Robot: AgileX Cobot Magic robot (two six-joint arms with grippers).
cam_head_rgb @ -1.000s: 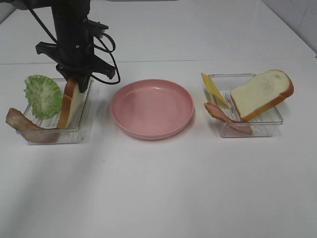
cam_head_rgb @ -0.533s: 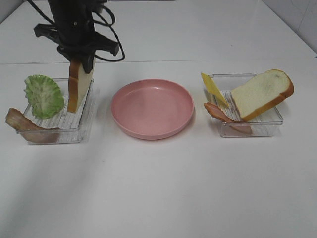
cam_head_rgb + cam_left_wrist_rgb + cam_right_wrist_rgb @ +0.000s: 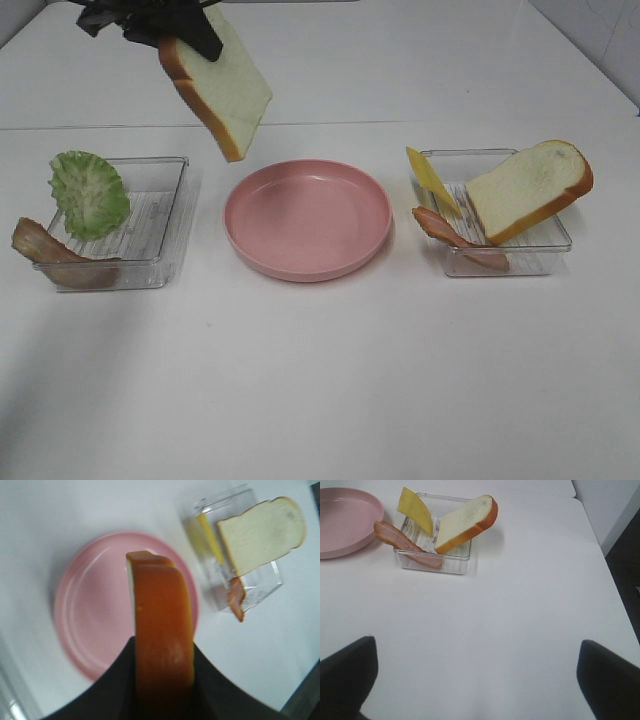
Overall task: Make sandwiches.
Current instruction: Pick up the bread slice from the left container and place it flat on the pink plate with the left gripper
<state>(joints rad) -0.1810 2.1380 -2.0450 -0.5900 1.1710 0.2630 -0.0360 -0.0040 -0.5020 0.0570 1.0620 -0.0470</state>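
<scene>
My left gripper (image 3: pixel 183 30) is shut on a white bread slice (image 3: pixel 228 88) with orange-brown crust. It holds the slice tilted in the air, above the gap between the left tray (image 3: pixel 150 215) and the pink plate (image 3: pixel 307 218). In the left wrist view the crust (image 3: pixel 162 640) hangs over the plate (image 3: pixel 85 615). Lettuce (image 3: pixel 88 192) and a bacon strip (image 3: pixel 50 250) lie in the left tray. The right tray (image 3: pixel 520 245) holds a second bread slice (image 3: pixel 530 188), cheese (image 3: pixel 430 180) and bacon (image 3: pixel 455 238). My right gripper (image 3: pixel 477 655) is open and empty, well short of that tray (image 3: pixel 437 555).
The pink plate is bare inside. White tabletop spreads in front of the trays. The table's right edge (image 3: pixel 592 535) runs well away from the right tray, with a dark drop beyond it.
My left gripper has lifted the bread slice out of the left tray, raised it and swung it right toward the plate; the slice has tilted from upright to slanted.
</scene>
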